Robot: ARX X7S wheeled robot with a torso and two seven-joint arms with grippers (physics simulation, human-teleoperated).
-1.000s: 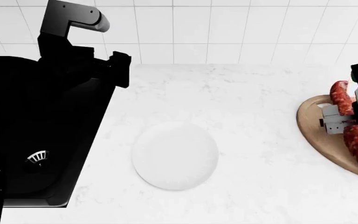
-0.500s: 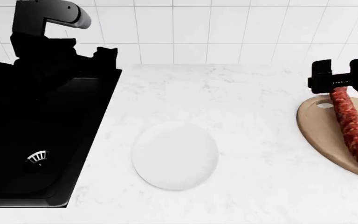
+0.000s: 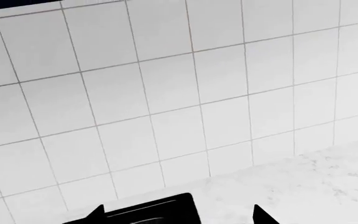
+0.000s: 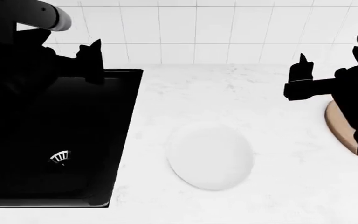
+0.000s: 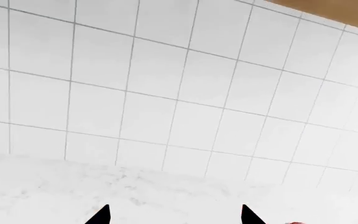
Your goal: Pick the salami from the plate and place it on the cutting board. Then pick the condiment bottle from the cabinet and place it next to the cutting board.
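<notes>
The salami has been released and the right gripper (image 4: 298, 79) raised, fingers spread and empty; the salami, presumably on the cutting board (image 4: 340, 126) below, is hidden now. The left gripper (image 4: 92, 60) is open. The bottle comes next.

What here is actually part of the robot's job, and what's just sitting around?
Part of the job:
- white plate, nothing on it
- cutting board, mostly hidden behind the right arm
- left hand and right hand, both open
- salami and condiment bottle: not in clear view

Just there:
- black sink
- marble counter
- tiled wall
</notes>
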